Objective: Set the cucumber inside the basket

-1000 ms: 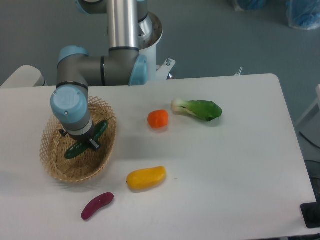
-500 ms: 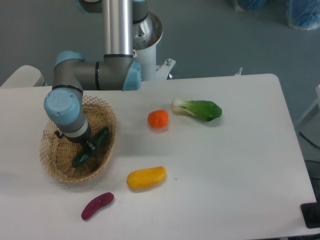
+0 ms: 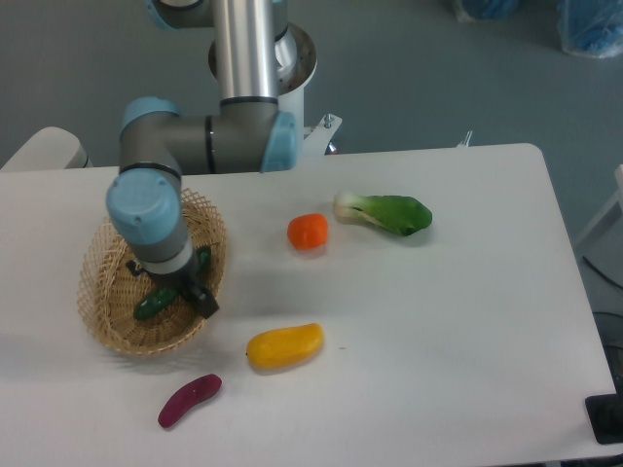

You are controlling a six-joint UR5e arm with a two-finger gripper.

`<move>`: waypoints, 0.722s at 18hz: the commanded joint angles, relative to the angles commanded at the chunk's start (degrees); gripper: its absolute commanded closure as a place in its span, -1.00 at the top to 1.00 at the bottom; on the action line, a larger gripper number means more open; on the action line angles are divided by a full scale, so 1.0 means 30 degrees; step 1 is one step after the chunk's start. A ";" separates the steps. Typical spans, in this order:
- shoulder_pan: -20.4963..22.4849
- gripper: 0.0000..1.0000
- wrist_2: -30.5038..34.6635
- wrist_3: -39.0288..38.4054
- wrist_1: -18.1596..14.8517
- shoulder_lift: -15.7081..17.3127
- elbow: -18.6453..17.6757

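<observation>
Jaws point(image 3: 185, 295) state indiscernible, over cucumber point(image 3: 156, 303) inside basket point(image 3: 105, 329); no legible writing.

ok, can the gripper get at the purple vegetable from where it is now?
Probably yes. The purple vegetable lies bare on the table, just in front of the basket where the gripper hangs. Nothing sits on it or between them.

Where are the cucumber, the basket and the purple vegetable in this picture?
cucumber point(image 3: 151, 306): fixed camera, lower end showing left of the arm.
basket point(image 3: 102, 326): fixed camera, lower-left woven rim.
purple vegetable point(image 3: 189, 400): fixed camera, middle of its curved body.
</observation>
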 joint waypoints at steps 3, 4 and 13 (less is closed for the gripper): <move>0.1112 1.00 -0.0029 0.1057 -0.0238 -0.0409 0.0967; 0.1551 1.00 -0.0029 0.1670 -0.0239 -0.0672 0.1348; 0.4864 1.00 -0.0029 0.6740 -0.0795 -0.3630 0.5595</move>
